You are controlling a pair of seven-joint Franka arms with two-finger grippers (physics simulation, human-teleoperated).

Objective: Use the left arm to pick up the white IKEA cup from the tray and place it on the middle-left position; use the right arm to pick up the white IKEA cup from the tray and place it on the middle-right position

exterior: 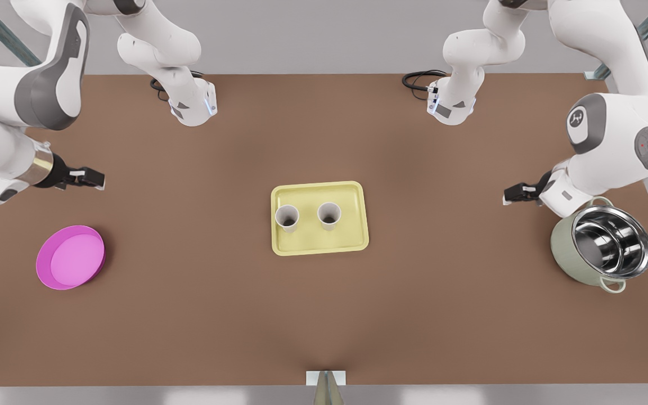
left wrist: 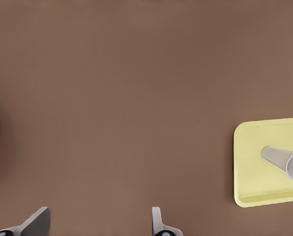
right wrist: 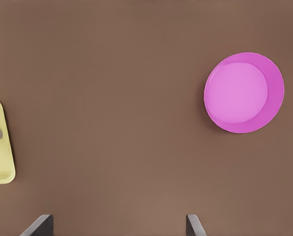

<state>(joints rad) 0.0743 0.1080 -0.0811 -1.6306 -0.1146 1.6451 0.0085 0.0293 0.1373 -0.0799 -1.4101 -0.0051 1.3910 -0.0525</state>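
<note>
L gripper (exterior: 507, 197): jaws held apart, pot (exterior: 602, 247) just beside, tray (exterior: 319, 247) w/ one cup clearly seen at right edge of view. R gripper (exterior: 100, 180): jaws apart, pink plate (exterior: 71, 257) near.

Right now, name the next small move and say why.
Probably swing the left hand, open beside the green pot, toward the white cup nearer it on the yellow tray. That cup and the other cup stand upright and ungrasped; the right hand waits open above the pink plate.
</note>
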